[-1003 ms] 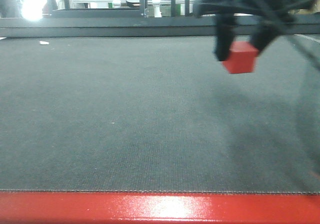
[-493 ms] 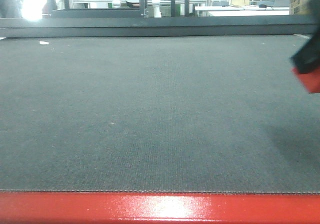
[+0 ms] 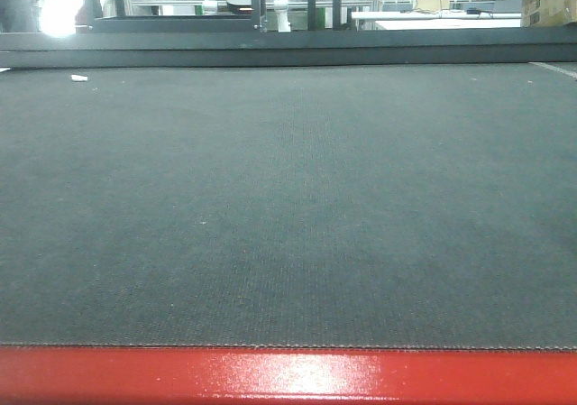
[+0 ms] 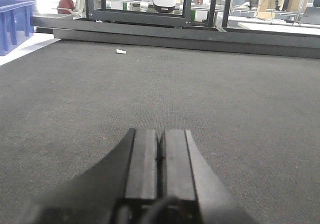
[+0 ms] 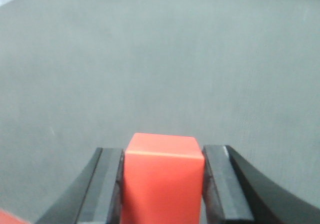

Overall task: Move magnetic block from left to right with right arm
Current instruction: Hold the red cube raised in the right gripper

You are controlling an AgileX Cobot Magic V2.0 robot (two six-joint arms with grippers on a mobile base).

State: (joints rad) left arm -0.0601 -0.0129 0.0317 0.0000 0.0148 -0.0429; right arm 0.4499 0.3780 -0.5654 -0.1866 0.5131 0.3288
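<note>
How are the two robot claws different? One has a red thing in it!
The right gripper is clamped on the red magnetic block; the left gripper holds nothing. The right gripper's fingers are kept apart by the block, while the left gripper's fingers are pressed together. Both are black, and both look out over the dark grey mat.

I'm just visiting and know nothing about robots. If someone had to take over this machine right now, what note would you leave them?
Left gripper: shut, empty, over the grey mat.
Right gripper: shut on the magnetic block, seen only in the right wrist view; the front view shows neither.
Done: block grasped.
Left: set it down on the right side and release. How far right it already is cannot be told.
</note>
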